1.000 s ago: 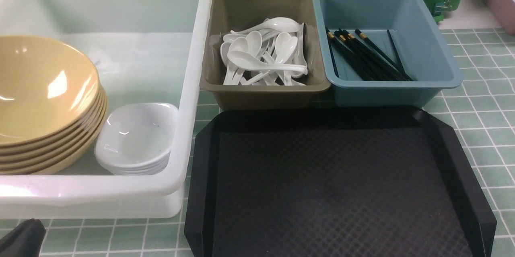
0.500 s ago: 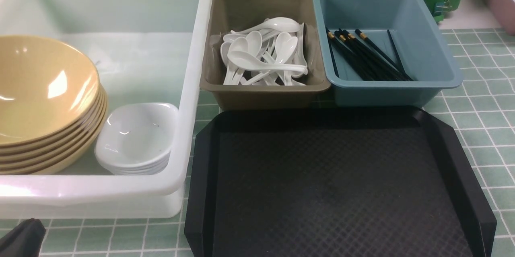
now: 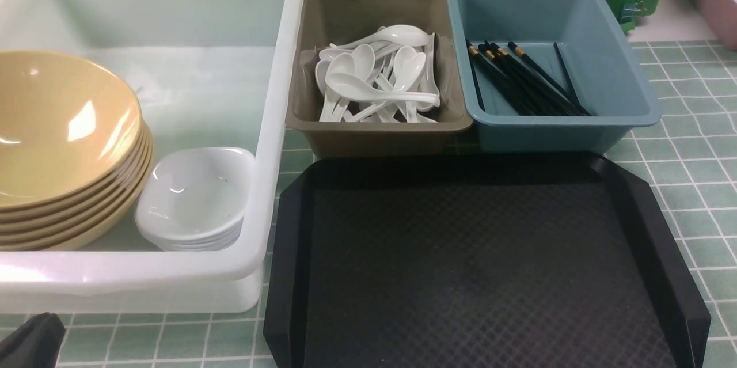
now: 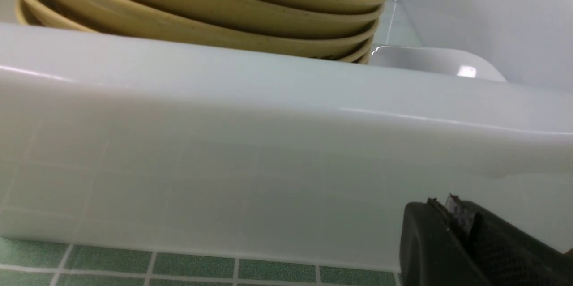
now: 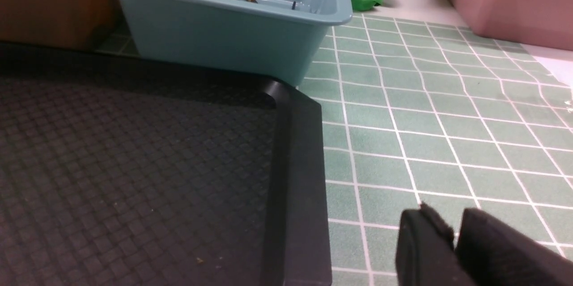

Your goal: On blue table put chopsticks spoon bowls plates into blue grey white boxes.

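Left tool (image 4: 456,232) pressed closed; right tool (image 5: 454,236) nearly closed, both holding nothing.

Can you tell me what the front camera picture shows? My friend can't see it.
Three bins hold sorted tableware: tan bowls and white plates in the white tub, spoons in the grey bin, chopsticks in the blue bin. A bare black tray sits in front.

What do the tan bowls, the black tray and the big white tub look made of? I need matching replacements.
Tan bowls: probably melamine or glazed ceramic; glossy, with sharp window glints and faint speckling.
Black tray: seemingly moulded plastic, matte, with an embossed diamond weave.
White tub: translucent plastic, smooth and semi-gloss; in the left wrist view the table's tile grid shows through its wall.
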